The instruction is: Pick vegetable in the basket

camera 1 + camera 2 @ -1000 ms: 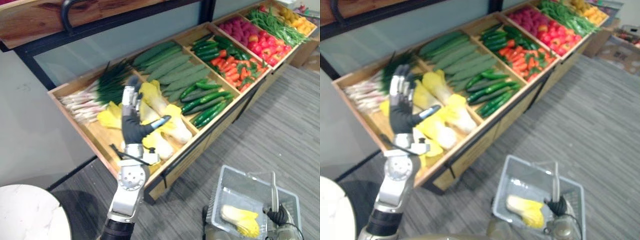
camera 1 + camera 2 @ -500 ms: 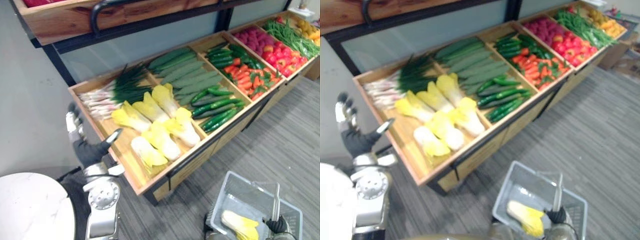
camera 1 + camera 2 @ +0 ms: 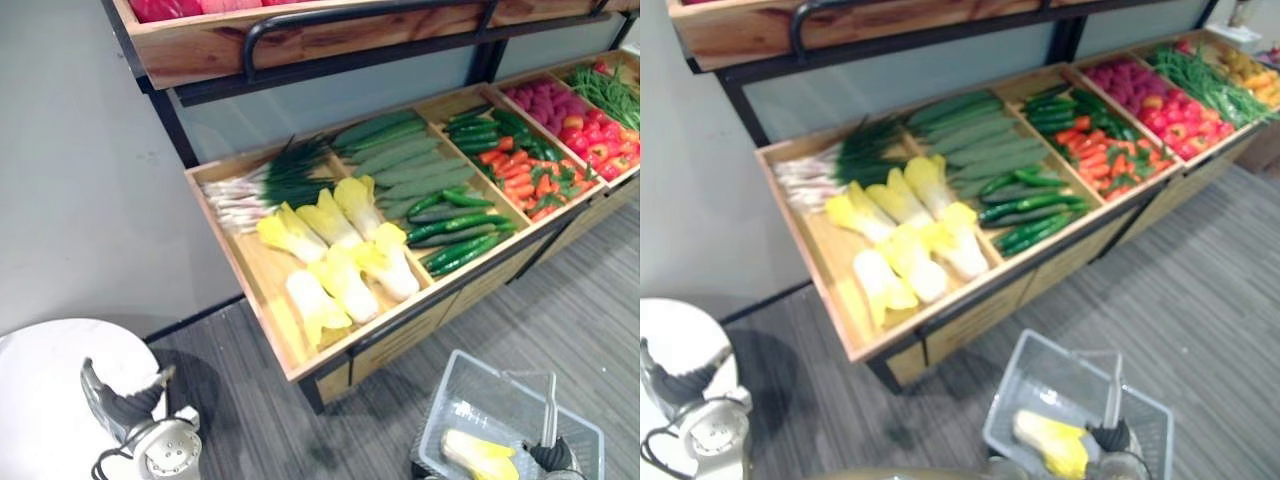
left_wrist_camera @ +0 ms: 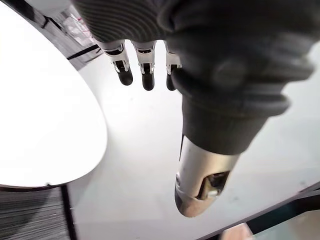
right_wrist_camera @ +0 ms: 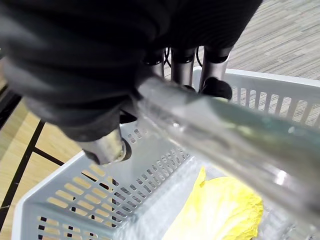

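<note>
Down at the lower left, over the round white table (image 3: 45,390), the robot's left hand (image 3: 122,405) hangs with its fingers straight and nothing in it. A second ago it was up over the pile of yellow-and-white leafy cabbages (image 3: 340,265) in the slanted wooden display crate (image 3: 255,300), so it's pulled back without grabbing one (the head camera swung too, fwiw). My guess is that pick got skipped, or the run is winding down. One more yellow-and-white cabbage (image 3: 478,455) already lies in the grey see-through plastic basket (image 3: 478,372) at the lower right. The right wrist view shows what the head views can't: the right hand (image 5: 100,80) has its fingers curled round the basket's clear bar handle (image 5: 225,132). The left wrist view backs up the empty fingers (image 4: 146,75).
</note>
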`<state>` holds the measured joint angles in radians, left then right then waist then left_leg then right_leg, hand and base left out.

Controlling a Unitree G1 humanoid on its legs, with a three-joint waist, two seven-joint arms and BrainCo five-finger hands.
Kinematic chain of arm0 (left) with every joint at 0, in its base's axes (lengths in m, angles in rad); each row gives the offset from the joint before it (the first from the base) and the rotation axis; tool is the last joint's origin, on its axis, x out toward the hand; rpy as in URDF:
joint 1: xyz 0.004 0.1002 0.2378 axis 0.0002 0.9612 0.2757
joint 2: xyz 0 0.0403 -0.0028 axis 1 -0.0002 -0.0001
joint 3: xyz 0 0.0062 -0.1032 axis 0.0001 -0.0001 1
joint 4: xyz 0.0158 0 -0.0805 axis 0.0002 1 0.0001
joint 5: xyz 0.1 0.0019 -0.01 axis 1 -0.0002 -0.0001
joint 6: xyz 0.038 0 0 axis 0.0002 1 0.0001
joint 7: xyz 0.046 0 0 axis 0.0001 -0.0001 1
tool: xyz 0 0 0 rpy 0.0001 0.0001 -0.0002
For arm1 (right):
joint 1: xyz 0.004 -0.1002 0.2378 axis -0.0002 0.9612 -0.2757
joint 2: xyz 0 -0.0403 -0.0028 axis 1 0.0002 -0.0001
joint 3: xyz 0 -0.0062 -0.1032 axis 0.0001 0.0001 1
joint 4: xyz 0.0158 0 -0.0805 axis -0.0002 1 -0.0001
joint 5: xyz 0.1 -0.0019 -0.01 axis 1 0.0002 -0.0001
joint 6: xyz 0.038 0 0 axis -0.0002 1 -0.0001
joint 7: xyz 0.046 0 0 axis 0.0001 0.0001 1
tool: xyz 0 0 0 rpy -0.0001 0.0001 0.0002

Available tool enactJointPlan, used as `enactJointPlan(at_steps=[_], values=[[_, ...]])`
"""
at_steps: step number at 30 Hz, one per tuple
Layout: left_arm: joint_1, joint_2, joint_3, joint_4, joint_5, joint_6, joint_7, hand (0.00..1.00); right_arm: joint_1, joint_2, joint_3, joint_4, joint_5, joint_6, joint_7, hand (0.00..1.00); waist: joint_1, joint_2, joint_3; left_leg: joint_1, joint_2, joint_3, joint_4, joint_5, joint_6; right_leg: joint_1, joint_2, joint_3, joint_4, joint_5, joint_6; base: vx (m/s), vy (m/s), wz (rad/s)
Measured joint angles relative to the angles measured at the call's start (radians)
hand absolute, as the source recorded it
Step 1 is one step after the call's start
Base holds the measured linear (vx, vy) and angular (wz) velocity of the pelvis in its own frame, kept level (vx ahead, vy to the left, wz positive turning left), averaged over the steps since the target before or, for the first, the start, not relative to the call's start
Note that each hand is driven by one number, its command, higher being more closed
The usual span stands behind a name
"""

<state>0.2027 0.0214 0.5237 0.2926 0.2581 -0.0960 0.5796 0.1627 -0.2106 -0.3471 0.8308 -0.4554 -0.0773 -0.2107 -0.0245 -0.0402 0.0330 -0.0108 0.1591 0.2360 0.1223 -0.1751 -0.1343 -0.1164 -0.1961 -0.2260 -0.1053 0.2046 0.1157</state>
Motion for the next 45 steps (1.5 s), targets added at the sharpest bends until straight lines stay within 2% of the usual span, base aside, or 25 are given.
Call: enactJointPlan(at_steps=[2,7,10,17,18,20,23,27,28,29,30,31,32,33,34,35,36,37,38,39,41,42,43,44,45], values=[[-0.001,0.0,0.001,0.08,-0.007,0.013,-0.016,0.0,-0.003,0.001,0.001,0.0,0.0,0.0,0.0,1.0,0.0,0.001,-0.001,0.001,0.0,0.0,-0.004,0.002,0.0,-0.001,0.001,0.0,0.0,0.0,0.0,0.0,0.0,0.0],[-0.011,0.02,-0.003,0.419,-0.019,0.031,-0.093,0.0,-0.011,0.002,0.002,0.006,0.001,0.0,0.0,1.0,-0.001,0.0,0.0,0.021,-0.003,0.009,-0.035,0.014,-0.003,0.0,0.002,0.003,-0.001,-0.001,0.0,0.01,-0.007,-0.03],[-0.006,0.023,-0.009,0.508,-0.02,0.054,-0.134,0.0,-0.017,0.002,0.003,0.011,0.001,0.0,0.0,1.0,-0.001,0.0,0.001,0.036,-0.002,0.026,-0.047,0.015,-0.004,-0.001,0.005,0.016,-0.001,-0.001,0.001,0.0,-0.007,-0.13],[-0.01,0.046,-0.058,0.603,-0.017,0.063,-0.179,0.0,-0.048,0.001,0.008,0.049,0.0,0.0,0.0,1.0,-0.001,0.001,0.014,0.057,0.002,0.058,-0.046,0.011,-0.01,-0.001,0.013,0.047,-0.001,-0.002,0.001,0.0,-0.011,-0.13],[-0.014,0.05,-0.073,0.606,-0.017,0.062,-0.192,0.0,-0.055,0.001,0.008,0.05,0.0,0.0,0.0,1.0,-0.001,-0.006,0.025,0.045,0.009,0.059,-0.007,-0.007,-0.012,-0.001,0.016,0.049,0.0,-0.007,0.002,-0.01,-0.015,-0.12],[-0.022,0.053,-0.11,0.607,-0.016,0.061,-0.206,0.0,-0.063,-0.008,0.009,0.05,0.001,0.001,0.0,1.0,0.0,0.008,0.043,0.008,0.032,0.059,0.082,-0.056,-0.012,-0.001,0.025,0.058,0.0,-0.009,0.002,-0.02,-0.01,-0.14],[-0.03,0.053,-0.15,0.607,-0.017,0.059,-0.216,0.0,-0.07,-0.018,0.009,0.05,0.001,0.002,0.0,1.0,0.0,0.008,0.057,-0.007,0.039,0.063,0.136,-0.089,-0.009,-0.002,0.027,0.069,0.0,-0.004,0.009,-0.01,0.013,-0.12],[-0.092,0.072,-0.213,0.608,-0.019,0.054,-0.234,0.0,-0.083,-0.023,0.003,0.035,0.001,0.003,-0.001,1.0,-0.004,0.009,0.091,-0.052,0.044,0.089,0.257,-0.151,0.016,-0.06,0.016,0.113,0.073,-0.001,0.016,-0.05,0.089,-0.26],[-0.125,0.092,-0.224,0.624,-0.016,0.054,-0.235,0.0,-0.08,-0.012,0.003,0.013,0.002,0.005,-0.003,1.0,-0.007,-0.013,0.104,-0.081,0.044,0.115,0.288,-0.168,0.028,-0.098,0.01,0.132,0.095,0.024,0.021,-0.15,0.153,-0.48],[-0.134,0.103,-0.229,0.628,-0.016,0.055,-0.235,0.0,-0.079,-0.004,0.005,0.003,0.002,0.006,-0.003,1.0,-0.01,-0.014,0.105,-0.087,0.044,0.129,0.299,-0.173,0.033,-0.112,0.013,0.132,0.096,0.051,0.017,-0.21,0.148,-0.66],[-0.152,0.119,-0.233,0.627,-0.016,0.055,-0.235,0.0,-0.08,0.007,0.019,-0.02,0.002,0.006,-0.004,1.0,-0.01,-0.026,0.109,-0.091,0.046,0.167,0.3,-0.172,0.042,-0.145,0.02,0.127,0.088,0.116,0.013,-0.22,0.056,-1.1],[-0.152,0.142,-0.232,0.625,-0.012,0.056,-0.237,0.0,-0.086,0.018,0.055,-0.056,0.002,0.003,-0.003,1.0,-0.003,-0.026,0.114,-0.082,0.069,0.246,0.267,-0.15,0.071,-0.173,0.049,0.121,0.028,0.254,-0.037,-0.21,0.024,-1.2],[-0.156,0.142,-0.23,0.625,-0.009,0.053,-0.239,0.0,-0.101,0.024,0.06,-0.068,0.002,0.004,-0.001,1.0,-0.002,-0.023,0.129,-0.075,0.078,0.269,0.253,-0.141,0.078,-0.194,0.049,0.076,0.093,0.217,-0.052,-0.2,0.017,-1.24],[-0.159,0.156,-0.227,0.623,-0.008,0.053,-0.241,0.0,-0.115,0.025,0.059,-0.085,0.004,0.004,-0.004,1.0,-0.017,-0.029,0.153,-0.04,0.078,0.31,0.214,-0.115,0.079,-0.252,0.021,-0.061,0.39,-0.014,-0.121,-0.15,0.083,-0.76],[-0.15,0.164,-0.225,0.622,-0.007,0.053,-0.251,0.0,-0.112,0.023,0.056,-0.084,0.013,0.008,-0.002,1.0,-0.03,-0.036,0.159,-0.018,0.071,0.328,0.217,-0.108,0.08,-0.265,-0.003,-0.133,0.554,-0.104,-0.144,-0.18,0.155,-0.98],[-0.138,0.178,-0.218,0.62,-0.003,0.055,-0.269,0.0,-0.11,0.023,0.063,-0.085,0.026,0.008,-0.001,1.0,-0.034,-0.061,0.163,-0.019,0.064,0.334,0.266,-0.111,0.085,-0.281,-0.018,-0.198,0.604,-0.062,-0.188,-0.17,0.134,-0.93],[-0.128,0.178,-0.212,0.625,-0.001,0.056,-0.278,0.0,-0.109,0.024,0.08,-0.085,0.026,0.007,0.0,1.0,-0.029,-0.077,0.164,-0.022,0.067,0.326,0.271,-0.122,0.096,-0.272,-0.009,-0.207,0.571,-0.033,-0.187,-0.27,0.073,-1.62],[-0.097,0.171,-0.206,0.638,-0.001,0.05,-0.295,0.0,-0.119,0.034,0.081,-0.08,0.025,0.003,0.001,1.0,0.003,-0.047,0.163,0.022,0.074,0.363,0.16,-0.085,0.101,-0.242,0.025,-0.187,0.56,-0.08,-0.171,-0.26,0.028,-1.32],[-0.092,0.17,-0.207,0.64,-0.001,0.05,-0.3,0.0,-0.114,0.035,0.083,-0.076,0.023,0.005,0.004,1.0,-0.006,-0.062,0.159,0.037,0.069,0.387,0.149,-0.075,0.1,-0.241,-0.008,-0.204,0.684,-0.165,-0.178,-0.24,0.012,-1.07],[-0.088,0.177,-0.216,0.646,-0.001,0.056,-0.312,0.0,-0.098,0.032,0.08,-0.069,0.024,0.004,0.004,1.0,-0.014,-0.061,0.159,0.053,0.06,0.393,0.138,-0.068,0.1,-0.215,-0.056,-0.218,0.809,-0.235,-0.14,-0.1,0.015,-0.34],[-0.054,0.169,-0.216,0.648,0.0,0.056,-0.322,0.0,-0.101,0.029,0.082,-0.041,0.024,0.01,0.012,1.0,-0.01,-0.08,0.137,0.059,0.069,0.447,0.148,-0.056,0.1,-0.125,-0.135,-0.224,0.883,-0.281,-0.104,-0.07,-0.104,-0.78],[-0.047,0.169,-0.216,0.651,0.0,0.057,-0.324,0.0,-0.108,0.03,0.089,-0.037,0.023,0.01,0.019,1.0,-0.001,-0.084,0.127,0.037,0.092,0.488,0.174,-0.055,0.099,-0.12,-0.148,-0.211,0.839,-0.29,-0.088,-0.08,-0.201,-1.05],[-0.048,0.168,-0.214,0.652,0.0,0.057,-0.325,0.0,-0.115,0.031,0.09,-0.037,0.023,0.01,0.022,1.0,-0.001,-0.085,0.125,0.023,0.107,0.503,0.189,-0.054,0.097,-0.121,-0.14,-0.207,0.81,-0.296,-0.077,-0.08,-0.26,-0.94],[-0.055,0.156,-0.204,0.656,0.0,0.06,-0.326,0.0,-0.128,0.028,0.09,-0.036,0.022,0.013,0.024,1.0,-0.001,-0.078,0.122,-0.003,0.131,0.528,0.2,-0.036,0.094,-0.126,-0.093,-0.206,0.732,-0.305,-0.078,-0.09,-0.268,-0.87],[-0.056,0.129,-0.202,0.66,0.0,0.061,-0.327,0.0,-0.128,0.021,0.09,-0.037,0.022,0.015,0.024,1.0,0.002,-0.051,0.101,-0.024,0.145,0.56,0.168,0.001,0.09,-0.12,-0.018,-0.162,0.592,-0.305,-0.076,-0.12,-0.317,-0.98]])
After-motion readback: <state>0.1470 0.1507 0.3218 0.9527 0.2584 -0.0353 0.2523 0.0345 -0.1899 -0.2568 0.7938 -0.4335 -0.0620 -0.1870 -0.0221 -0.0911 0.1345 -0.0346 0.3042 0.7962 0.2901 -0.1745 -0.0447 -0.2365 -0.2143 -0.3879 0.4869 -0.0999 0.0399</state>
